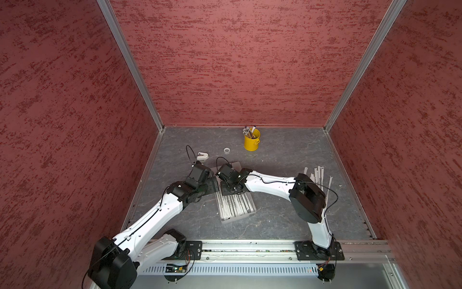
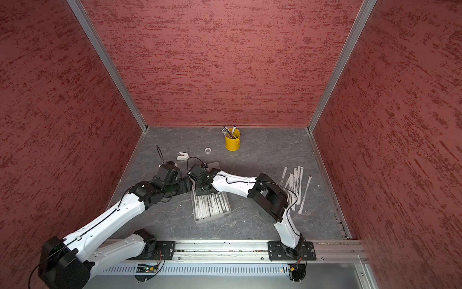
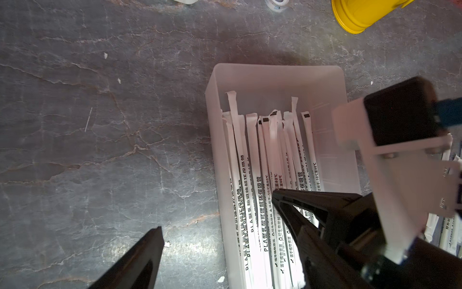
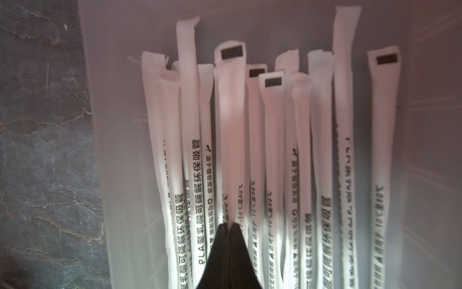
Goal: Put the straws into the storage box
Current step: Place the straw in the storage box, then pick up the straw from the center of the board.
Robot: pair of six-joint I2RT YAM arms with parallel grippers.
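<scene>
Showing wrist-only: right fingers [image 4: 220, 250] together above straws [image 4: 273, 150]

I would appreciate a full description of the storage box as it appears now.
The storage box is a shallow, rectangular, translucent whitish tray, plastic by its look, with low walls, rounded corners and no lid. It sits flat near the middle of the grey table. About a dozen wrapped straws lie lengthwise inside, bunched toward one long wall, with a bare strip along the other. The shut right gripper reaches in onto the straws; the open left gripper straddles a long wall.
</scene>
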